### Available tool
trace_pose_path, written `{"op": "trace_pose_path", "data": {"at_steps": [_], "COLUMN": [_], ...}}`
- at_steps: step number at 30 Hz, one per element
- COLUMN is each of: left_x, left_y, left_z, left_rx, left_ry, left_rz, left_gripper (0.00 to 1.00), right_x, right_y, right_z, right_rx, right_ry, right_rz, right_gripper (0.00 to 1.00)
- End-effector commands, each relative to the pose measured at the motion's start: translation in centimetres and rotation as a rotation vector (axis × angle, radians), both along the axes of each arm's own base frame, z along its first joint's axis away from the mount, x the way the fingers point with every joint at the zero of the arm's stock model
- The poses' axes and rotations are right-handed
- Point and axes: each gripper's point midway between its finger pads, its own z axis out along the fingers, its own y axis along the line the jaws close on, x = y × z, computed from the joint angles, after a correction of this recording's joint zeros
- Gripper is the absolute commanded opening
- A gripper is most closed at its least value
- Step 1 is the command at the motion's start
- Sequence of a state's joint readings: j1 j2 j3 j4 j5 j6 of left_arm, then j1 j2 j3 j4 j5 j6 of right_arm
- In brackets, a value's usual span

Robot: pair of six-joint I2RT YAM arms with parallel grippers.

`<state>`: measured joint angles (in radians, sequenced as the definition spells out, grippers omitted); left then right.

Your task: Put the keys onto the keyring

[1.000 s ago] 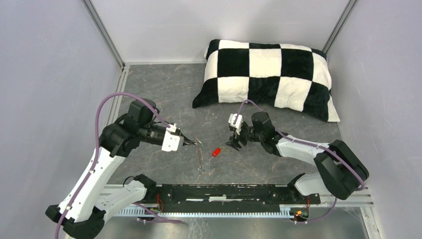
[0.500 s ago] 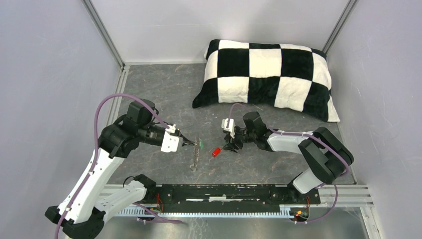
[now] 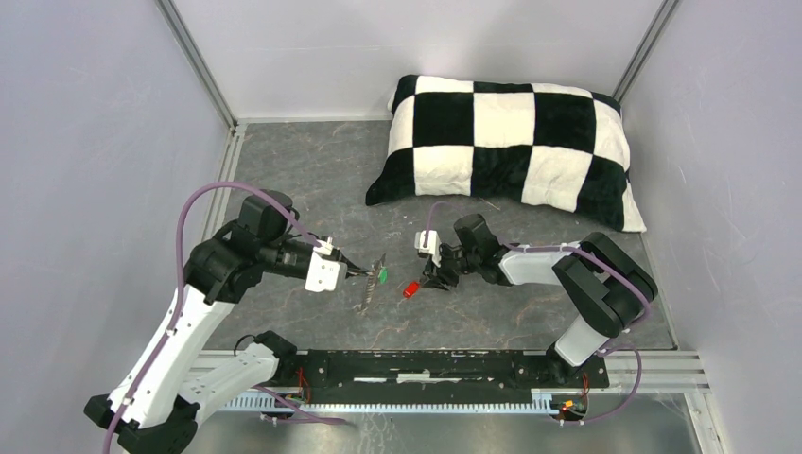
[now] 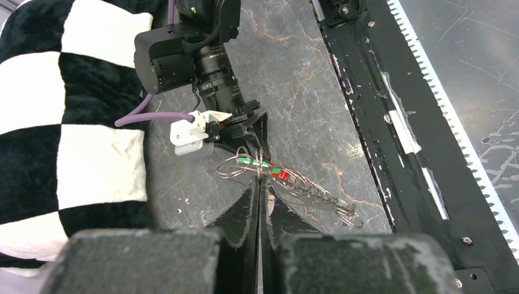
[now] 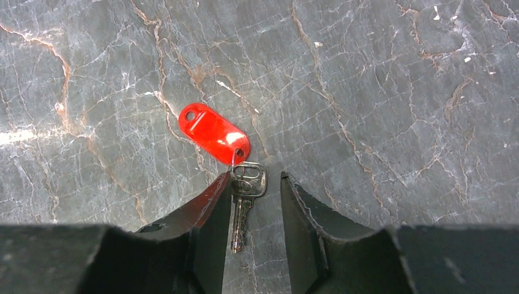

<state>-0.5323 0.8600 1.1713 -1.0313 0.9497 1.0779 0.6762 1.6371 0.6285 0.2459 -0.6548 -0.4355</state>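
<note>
1. Arms: two are in view. Both reach toward the middle of the counter (image 3: 312, 180), nearer its front edge than its back edge.
2. Left gripper (image 3: 364, 275): the jaws are pressed together on the wire of the keyring (image 4: 287, 180). The left wrist view shows the black fingers (image 4: 248, 211) meeting with the wire pinched at their tips.
3. Keyring: one thin grey wire loop. It hangs and trails from the left gripper toward the front edge of the counter, with its twisted end hanging free above the stone.
4. Green key (image 3: 383, 276): one. It sits on the wire just beside the left fingertips.
5. Red key (image 5: 245, 196): one. It lies flat on the counter near the centre, apart from the keyring. Its red plastic tag (image 5: 213, 132) points away from the right gripper.
6. Right gripper (image 5: 256, 202): the jaws stand narrowly apart, one finger on each side of the metal key. Whether either finger touches the key cannot be told.
7. Pillow (image 3: 515, 142): one, black-and-white checked, at the back right corner of the counter.
</note>
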Motion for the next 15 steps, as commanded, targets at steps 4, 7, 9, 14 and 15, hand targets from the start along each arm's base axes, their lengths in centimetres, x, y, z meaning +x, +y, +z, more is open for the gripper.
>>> {"op": "trace_pose_path", "data": {"at_steps": [4,7,9,14,15], "left_x": [-0.2,-0.19,-0.2,-0.22,-0.23], "left_y": [0.1,0.18,0.23,0.35,0.36], "left_z": [0.76,0.79,0.8,0.61,0.62], "left_rx": [-0.022,-0.021,-0.021,-0.018,-0.018], "left_ry": [-0.009,-0.013,-0.017,-0.022,-0.024], "left_rz": [0.013,0.018,0.02,0.023,0.023], "left_gripper": [0.02,0.02,0.02,0.02,0.02], "right_x": [0.98,0.84,0.69,0.41,0.37], "right_y": [1.64,1.89,2.06,2.37,2.41], "right_z": [1.43,1.78,1.98,2.08,2.01], "right_rx": [0.048,0.059,0.062,0.071,0.07], "right_ry": [-0.037,-0.042,-0.046,-0.044,-0.043], "right_rz": [0.017,0.022,0.025,0.027,0.028], "right_gripper": [0.41,0.41,0.4,0.37,0.36]}}
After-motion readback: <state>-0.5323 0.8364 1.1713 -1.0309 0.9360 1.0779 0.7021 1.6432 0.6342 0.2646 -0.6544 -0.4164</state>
